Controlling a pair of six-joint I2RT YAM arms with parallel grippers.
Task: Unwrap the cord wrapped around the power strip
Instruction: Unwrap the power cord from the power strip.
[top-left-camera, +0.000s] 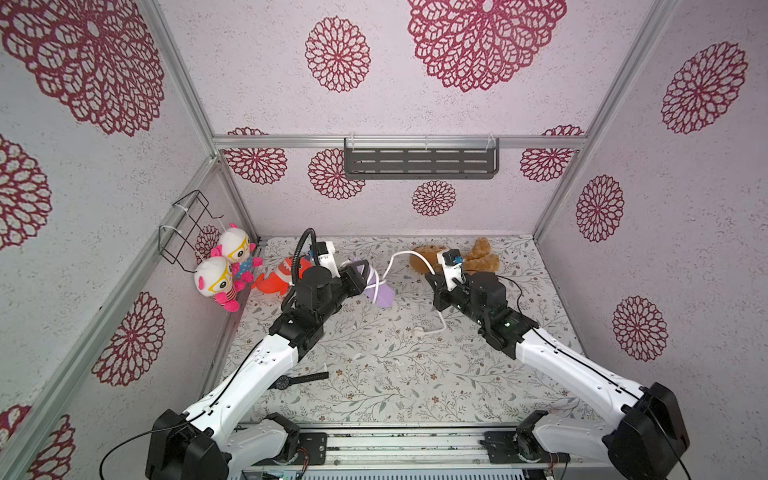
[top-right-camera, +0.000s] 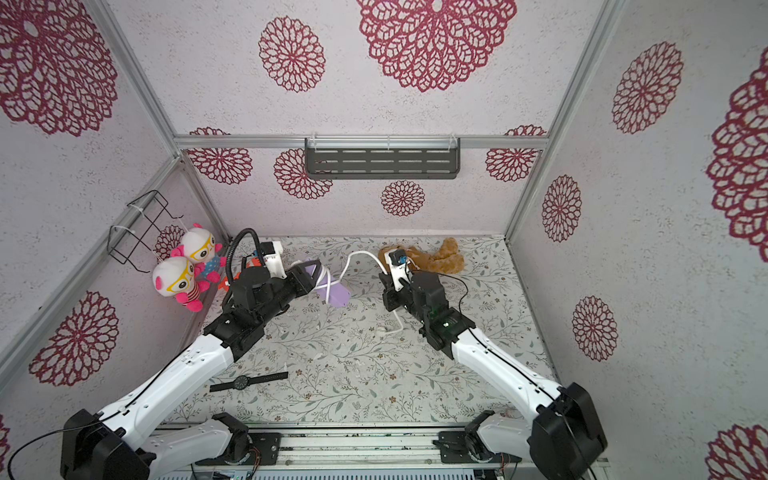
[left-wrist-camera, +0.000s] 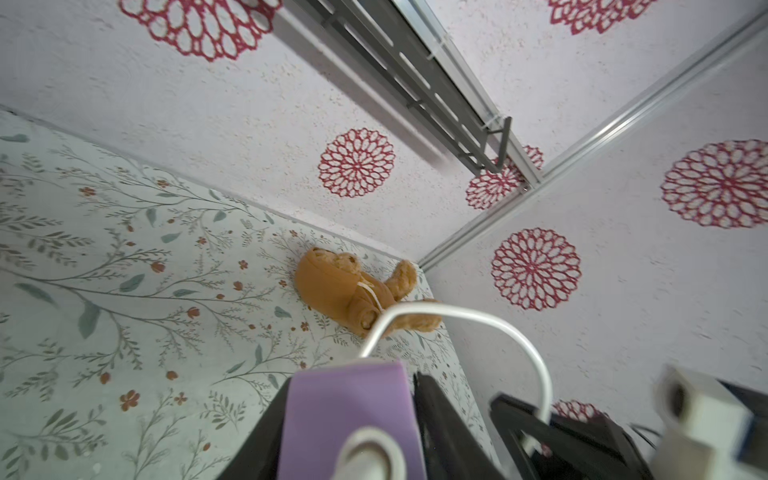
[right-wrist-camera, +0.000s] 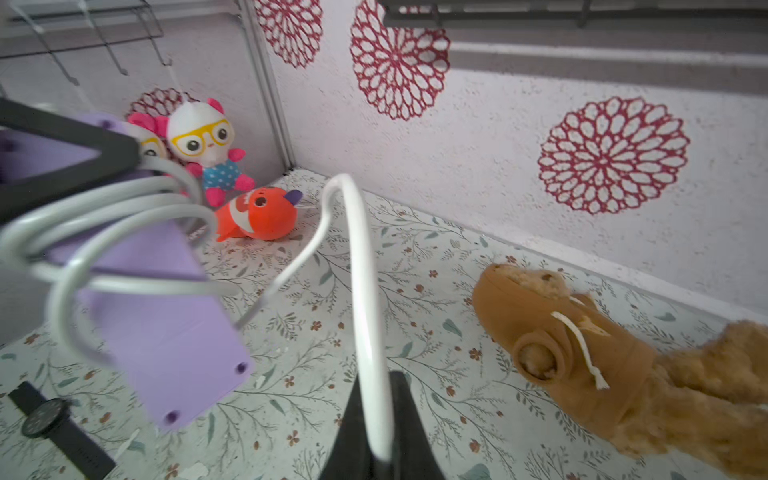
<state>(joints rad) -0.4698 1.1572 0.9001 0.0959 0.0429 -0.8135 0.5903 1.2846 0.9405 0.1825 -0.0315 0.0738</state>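
The lavender power strip (top-left-camera: 381, 296) hangs tilted above the floral table, with my left gripper (top-left-camera: 360, 271) shut on its upper end. Its black fingers (left-wrist-camera: 438, 415) press both sides of the strip (left-wrist-camera: 349, 399). The white cord (top-left-camera: 398, 254) still loops around the strip's middle in a few turns (right-wrist-camera: 124, 216). From there it arcs up and across to my right gripper (top-left-camera: 435, 277), which is shut on it (right-wrist-camera: 380, 419). Past that grip the cord drops to the table, and its white plug (top-left-camera: 417, 331) lies there. Both top views show this span (top-right-camera: 357, 254).
A brown teddy (top-left-camera: 478, 255) lies at the back right, just behind my right gripper. An orange fish toy (top-left-camera: 276, 278) and two plush dolls (top-left-camera: 224, 266) fill the back left corner. A black wristwatch (top-left-camera: 299, 379) lies front left. A wire rack (top-left-camera: 187, 224) hangs on the left wall.
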